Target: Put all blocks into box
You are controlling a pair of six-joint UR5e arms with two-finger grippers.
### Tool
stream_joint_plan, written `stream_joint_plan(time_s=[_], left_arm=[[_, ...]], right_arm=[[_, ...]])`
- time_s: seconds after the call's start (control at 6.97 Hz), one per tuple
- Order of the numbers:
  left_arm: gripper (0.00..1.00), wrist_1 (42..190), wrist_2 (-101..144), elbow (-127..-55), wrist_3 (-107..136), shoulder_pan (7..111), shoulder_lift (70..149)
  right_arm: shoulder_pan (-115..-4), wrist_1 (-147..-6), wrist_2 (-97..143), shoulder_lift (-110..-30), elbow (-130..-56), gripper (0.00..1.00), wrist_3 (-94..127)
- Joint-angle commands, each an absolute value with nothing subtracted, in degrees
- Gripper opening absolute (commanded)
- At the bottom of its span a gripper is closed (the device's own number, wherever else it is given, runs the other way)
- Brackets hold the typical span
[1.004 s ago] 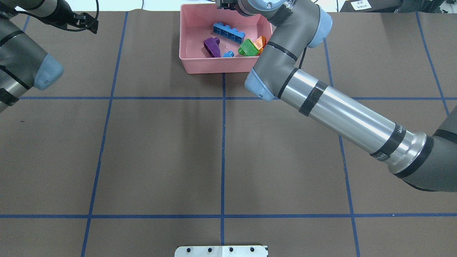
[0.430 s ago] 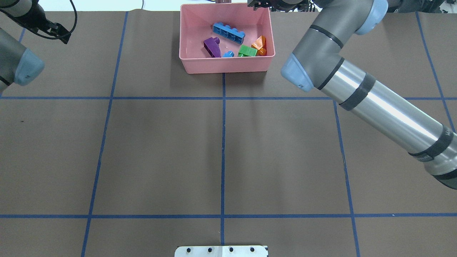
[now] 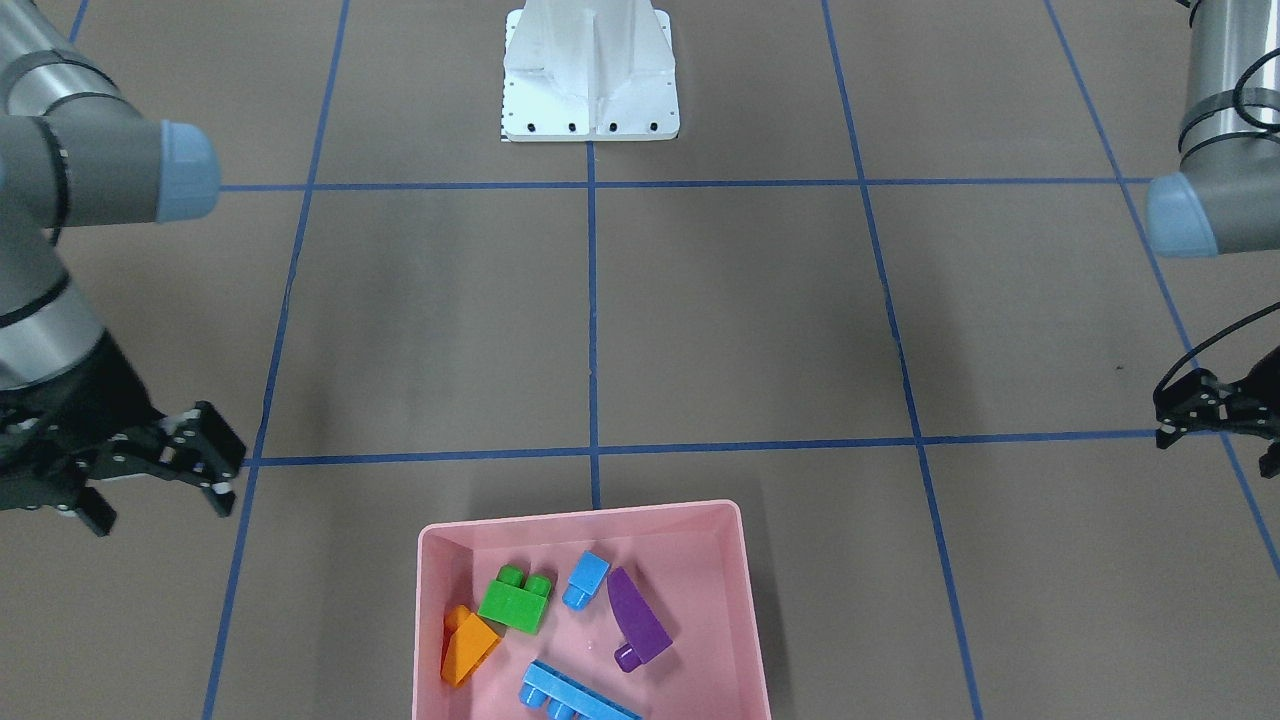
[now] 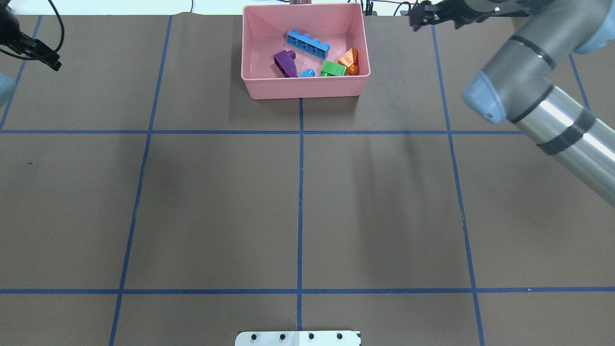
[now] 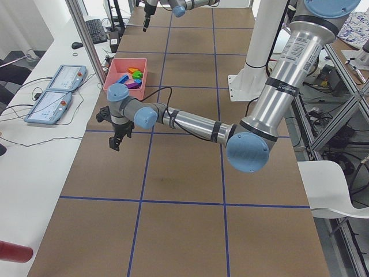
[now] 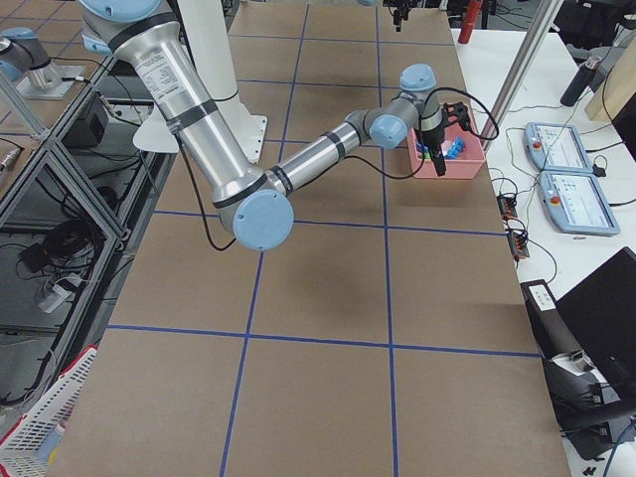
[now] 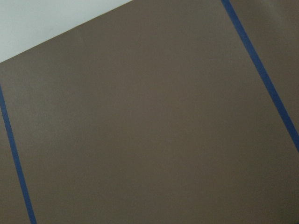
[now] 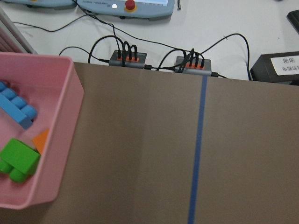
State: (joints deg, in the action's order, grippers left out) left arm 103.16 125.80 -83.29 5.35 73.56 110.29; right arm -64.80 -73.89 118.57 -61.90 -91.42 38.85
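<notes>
The shallow pink plastic box (image 4: 300, 89), with its rounded corners, sits at the top centre of the overhead view on the brown, blue-taped table (image 4: 216, 206). All five glossy studded bricks lie inside: long blue four-stud (image 4: 308, 44), purple curved wedge (image 4: 285, 63), small blue one-stud (image 4: 307, 73), green two-stud (image 4: 333, 69) and orange wedge (image 4: 350, 58). The right gripper (image 4: 417, 17) hangs at upper right, fingers apart and empty. The left gripper (image 4: 50, 60) hangs at upper left, fingers likewise apart.
</notes>
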Motion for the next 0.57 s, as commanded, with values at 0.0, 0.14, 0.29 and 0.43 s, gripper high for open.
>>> stream_joint_plan(time_s=[0.0,0.14,0.29,0.43], left_arm=[[1.00,104.23,126.56,-89.20,10.75,76.63,101.72],[1.00,108.15,126.39,-89.03,17.68,77.08,101.17],[1.00,109.32,126.47,-89.29,18.10,77.17,101.16],[1.00,112.56,126.39,-89.82,17.67,77.60,99.07]], right_arm=[[-76.77,-73.83,133.99,-72.99,-92.81,1.00,25.03],[-80.56,-74.00,134.82,-79.39,-92.73,1.00,15.13],[-83.29,-73.66,134.56,-85.02,-92.64,1.00,9.46],[-83.67,-73.65,133.34,-86.03,-91.77,1.00,8.71]])
